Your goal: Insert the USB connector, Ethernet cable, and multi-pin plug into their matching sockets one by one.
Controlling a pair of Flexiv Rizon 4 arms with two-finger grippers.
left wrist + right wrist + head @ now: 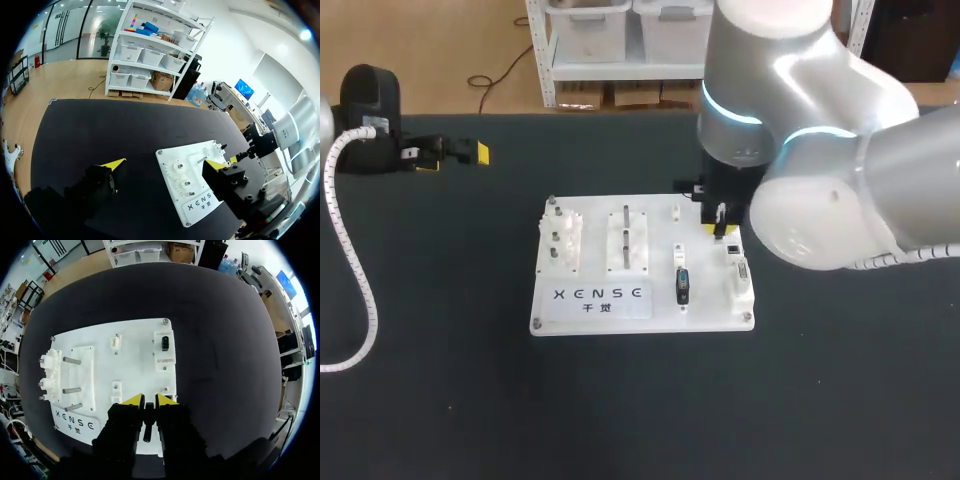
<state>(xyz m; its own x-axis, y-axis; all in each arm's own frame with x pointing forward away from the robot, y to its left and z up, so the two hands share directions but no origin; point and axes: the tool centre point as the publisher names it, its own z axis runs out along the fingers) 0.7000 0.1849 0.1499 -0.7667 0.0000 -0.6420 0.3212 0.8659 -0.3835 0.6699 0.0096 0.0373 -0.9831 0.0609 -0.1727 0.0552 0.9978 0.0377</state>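
White plastic board (710,310) (glossy) on matt black tabletop (440,400).

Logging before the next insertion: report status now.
Left gripper open, parked off the white socket board. Right gripper shut on slim black connector, above the board. Short black plug stands in mid-board socket. No obstruction seen.

I see bright, even light coming down from above, with shiny white glare on the silver shell of my right arm (820,150), the white board (640,312) glowing against the dull black counter (440,400), and only faint, soft shadows beside the pegs (72,360) on it.
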